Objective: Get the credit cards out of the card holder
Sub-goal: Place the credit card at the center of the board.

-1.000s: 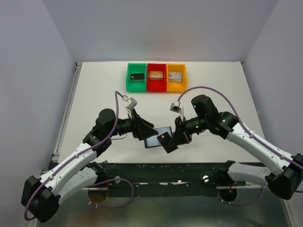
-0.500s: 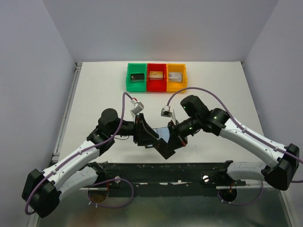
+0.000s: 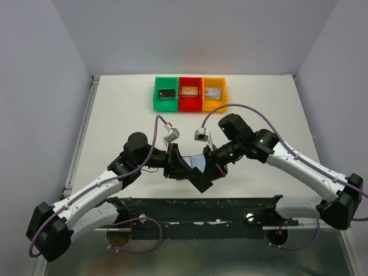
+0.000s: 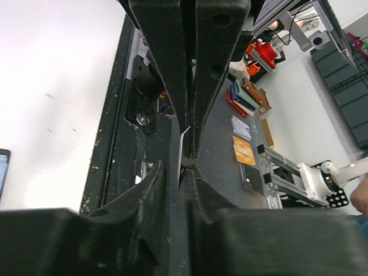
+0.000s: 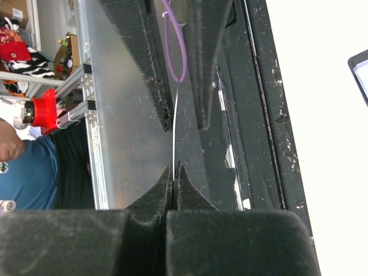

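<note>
The white desk (image 3: 115,115) sits between pale grey walls, and a black mounting rail (image 3: 172,202) runs along the lower edge of the top view. At upper centre stand three bins, side by side and touching:

- Green bin (image 3: 165,106): holds a black block (image 3: 167,94).
- Red bin (image 3: 190,107): holds a tan block (image 3: 190,91).
- Yellow bin (image 3: 214,107): holds a silver block (image 3: 213,93).

The card holder (image 3: 197,162) is at centre frame, well below the bins and just above the rail. It is lying open on the desk beneath the two grippers, with its blue-grey inner face turned upward.

The left gripper (image 3: 174,163) reaches in from the left. Its fingers are pressed almost together around the black credit card in the right gripper. In the left wrist view this card appears edge-on as a thin strip.

The right gripper (image 3: 214,165) reaches in from the right. It is closed on a credit card (image 5: 173,132). In the right wrist view the card is a hairline edge between the pads. In the top view a black flat piece projects from this gripper toward lower centre, well above the card holder. The other cards cannot be made out.
</note>
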You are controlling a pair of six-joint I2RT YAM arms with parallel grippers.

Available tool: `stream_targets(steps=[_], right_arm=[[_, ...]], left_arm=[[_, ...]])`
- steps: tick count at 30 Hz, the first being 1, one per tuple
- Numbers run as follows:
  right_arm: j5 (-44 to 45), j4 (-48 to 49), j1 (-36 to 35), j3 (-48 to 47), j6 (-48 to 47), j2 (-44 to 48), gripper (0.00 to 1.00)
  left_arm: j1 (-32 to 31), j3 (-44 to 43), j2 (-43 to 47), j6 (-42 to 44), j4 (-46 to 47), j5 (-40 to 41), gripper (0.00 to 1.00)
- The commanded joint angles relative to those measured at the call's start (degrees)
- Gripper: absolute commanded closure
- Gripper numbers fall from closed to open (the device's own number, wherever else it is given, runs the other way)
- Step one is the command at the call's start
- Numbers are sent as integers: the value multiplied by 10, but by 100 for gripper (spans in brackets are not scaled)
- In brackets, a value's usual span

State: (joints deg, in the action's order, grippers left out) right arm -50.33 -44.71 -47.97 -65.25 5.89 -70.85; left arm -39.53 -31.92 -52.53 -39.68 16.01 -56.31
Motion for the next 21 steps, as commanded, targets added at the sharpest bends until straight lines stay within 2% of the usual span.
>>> stream_targets(steps=[1,3,4,6,7,9,12,15,17,21], right_arm=[[-5,-19,-5,-12,-10,-2,100],[-5,-20,-5,-12,-10,0,98],[1,-20,-5,-13,-8,0,85],[39,-9,-5,-14,10,11,59],[63,0,-5,-13,24,19,52],[115,27,-1,-9,59,48,44],[189,82,10,10,109,97,39],[262,191,13,70,173,164,36],[282,270,13,133,212,205,32],[282,380,13,209,278,232,30]], left_arm=[[-7,-7,-5,6,16,-19,82],[-7,-3,-5,3,20,-17,96],[-7,-2,-3,2,24,-14,100],[-6,6,5,0,29,1,100],[-7,12,12,0,29,16,100],[-3,24,35,1,27,51,100],[24,55,64,-39,54,102,100],[72,113,101,-148,177,159,100],[84,139,119,-189,247,199,100],[92,138,125,-210,284,202,100]])
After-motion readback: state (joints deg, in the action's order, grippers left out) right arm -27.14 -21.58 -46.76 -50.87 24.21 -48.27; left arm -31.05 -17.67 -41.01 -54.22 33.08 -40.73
